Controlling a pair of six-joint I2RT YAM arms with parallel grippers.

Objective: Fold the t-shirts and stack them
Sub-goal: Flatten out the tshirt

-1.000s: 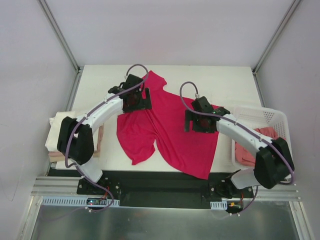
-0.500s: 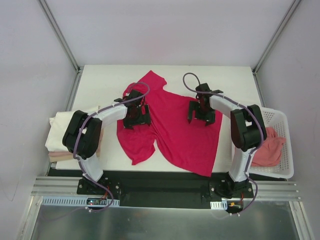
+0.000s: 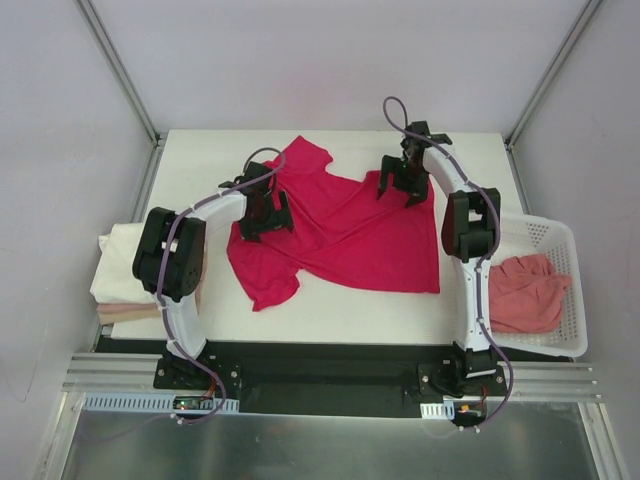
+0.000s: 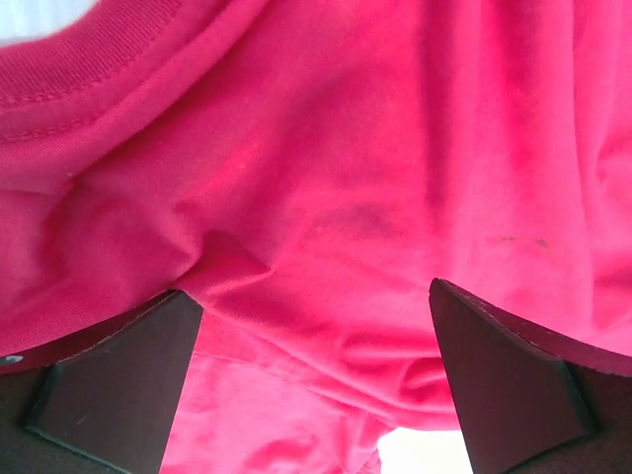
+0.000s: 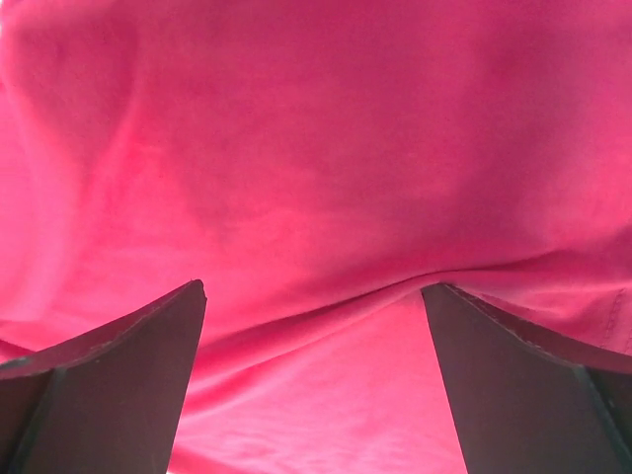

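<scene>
From above, the crimson-pink t-shirt [image 3: 350, 235] lies opened out across the middle of the table [image 3: 470, 155], rumpled and unfolded, one sleeve trailing toward the near edge. The left gripper [image 3: 262, 212] is down on its left shoulder area and the right gripper [image 3: 401, 182] is on its far right part. The cream-white t-shirt [image 3: 118, 262] sits at the table's left edge as a compact bundle (it looks folded, though that is a judgement). The salmon-pink t-shirt [image 3: 525, 292] is crumpled in the basket [image 3: 556, 228] on the right. In the left wrist view, the dark fingers [image 4: 118, 385] stand wide apart with red cloth puckered between them and the ribbed neckband [image 4: 99, 94] just beyond; nothing is pinched. In the right wrist view, the fingers [image 5: 109, 365] are likewise spread, with a soft ridge of the same shirt running across between them. My reading: more than one shirt is finished. The red one is only being laid flat, with every fold to come, and the basket shirt is untouched.
</scene>
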